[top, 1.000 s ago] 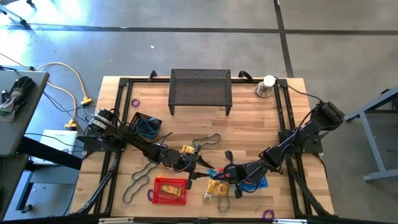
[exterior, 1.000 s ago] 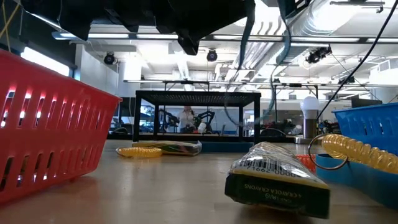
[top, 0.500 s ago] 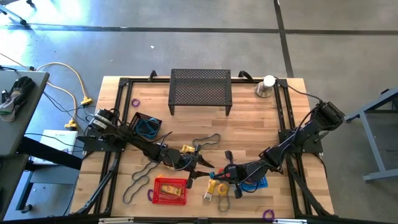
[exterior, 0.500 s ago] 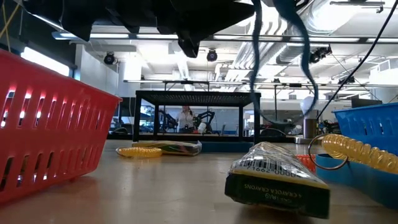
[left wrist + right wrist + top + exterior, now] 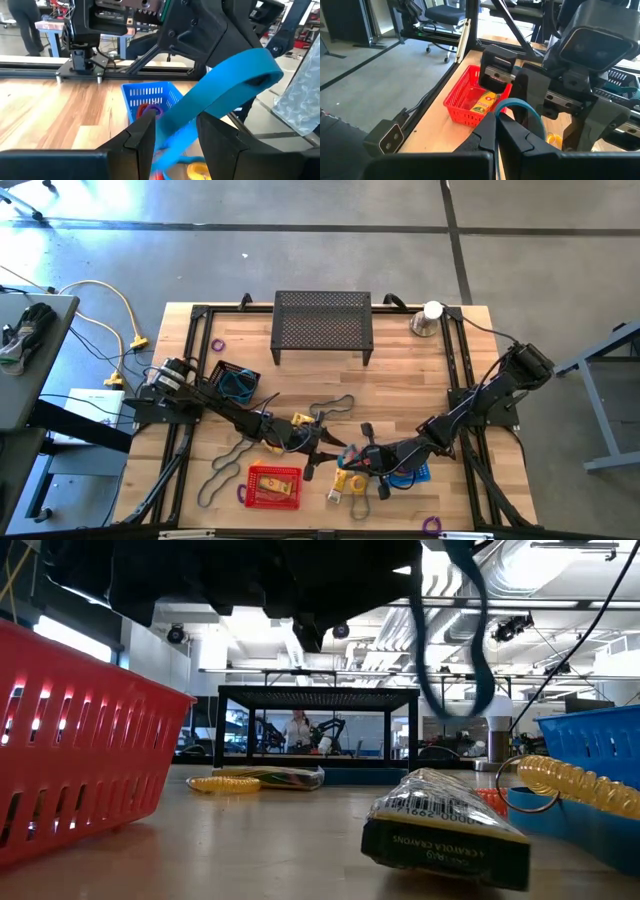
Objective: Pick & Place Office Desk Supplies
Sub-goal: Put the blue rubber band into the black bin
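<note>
Since the earlier frame, we note the left gripper (image 5: 172, 137) holding the teal band (image 5: 220, 92) nearly still above mid-worktop (image 5: 400, 370). Right gripper (image 5: 497, 131) waits pinched closed.

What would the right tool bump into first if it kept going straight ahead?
Probably the left tool, which sits right in front of the right tool holding the blue band. The red basket lies beyond; depth is unclear.
</note>
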`<control>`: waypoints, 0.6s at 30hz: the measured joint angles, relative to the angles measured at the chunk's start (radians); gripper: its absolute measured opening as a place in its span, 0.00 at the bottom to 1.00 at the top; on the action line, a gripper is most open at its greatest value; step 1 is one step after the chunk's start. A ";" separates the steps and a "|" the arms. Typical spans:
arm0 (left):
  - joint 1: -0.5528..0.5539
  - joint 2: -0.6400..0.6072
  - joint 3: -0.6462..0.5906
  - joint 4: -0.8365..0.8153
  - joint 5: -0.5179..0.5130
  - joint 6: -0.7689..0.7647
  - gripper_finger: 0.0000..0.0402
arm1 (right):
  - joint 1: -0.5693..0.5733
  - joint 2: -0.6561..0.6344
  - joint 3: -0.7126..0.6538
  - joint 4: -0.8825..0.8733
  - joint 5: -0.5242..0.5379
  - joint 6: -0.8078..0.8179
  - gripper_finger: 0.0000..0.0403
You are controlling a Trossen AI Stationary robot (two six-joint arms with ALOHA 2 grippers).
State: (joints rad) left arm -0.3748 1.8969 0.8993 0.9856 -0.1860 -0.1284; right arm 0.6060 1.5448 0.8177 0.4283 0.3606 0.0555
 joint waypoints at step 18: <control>0.008 0.000 0.001 0.026 -0.093 -0.029 0.34 | -0.033 0.000 0.000 0.019 0.001 0.030 0.00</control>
State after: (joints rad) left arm -0.3664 1.8969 0.9002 1.0115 -0.2788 -0.1574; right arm 0.5732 1.5448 0.8178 0.4471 0.3618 0.0853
